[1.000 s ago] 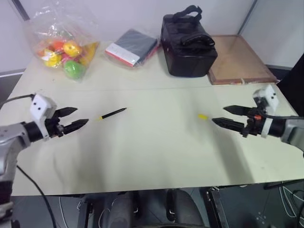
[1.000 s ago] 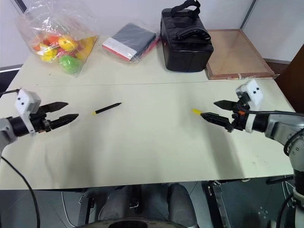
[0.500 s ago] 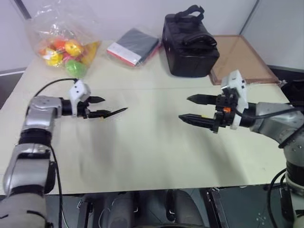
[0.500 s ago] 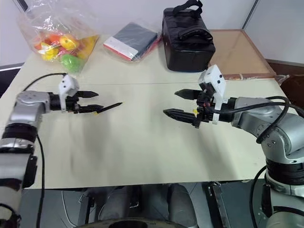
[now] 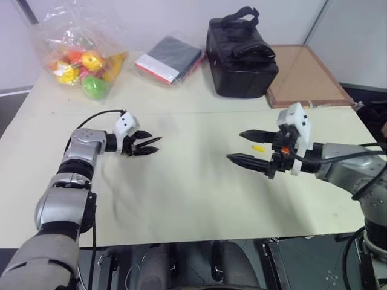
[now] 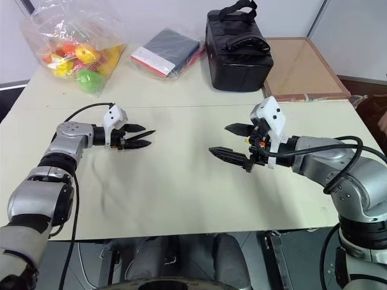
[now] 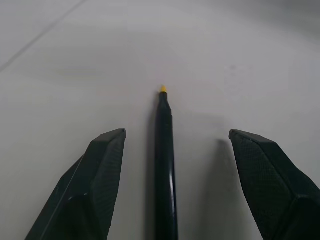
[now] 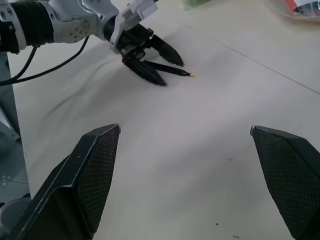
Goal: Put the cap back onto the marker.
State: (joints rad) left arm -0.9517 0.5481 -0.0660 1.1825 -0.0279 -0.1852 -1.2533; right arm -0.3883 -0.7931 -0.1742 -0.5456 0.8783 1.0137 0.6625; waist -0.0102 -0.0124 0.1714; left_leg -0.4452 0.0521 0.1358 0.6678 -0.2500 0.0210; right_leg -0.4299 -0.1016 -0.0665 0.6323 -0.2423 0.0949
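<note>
- Marker lies flat on the worktop, between the left gripper fingers, which stand open astride the barrel, not gripping.
- Thin, stiff, glossy, light: likely to roll or slip. Best pinched mid-barrel, yellow tip left free.
- Cap lies on the worktop between the right gripper fingers in the head view; those are spread wide, holding nothing.
- Cap tiny, light, easily flicked away.

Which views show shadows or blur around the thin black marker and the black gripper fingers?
Left wrist view: the thin black marker has a glossy streak and a soft shadow beside it; its yellow tip is sharp.
Right wrist view: near fingers look large and soft.
Left eye view: faint shadow under the left gripper.
</note>
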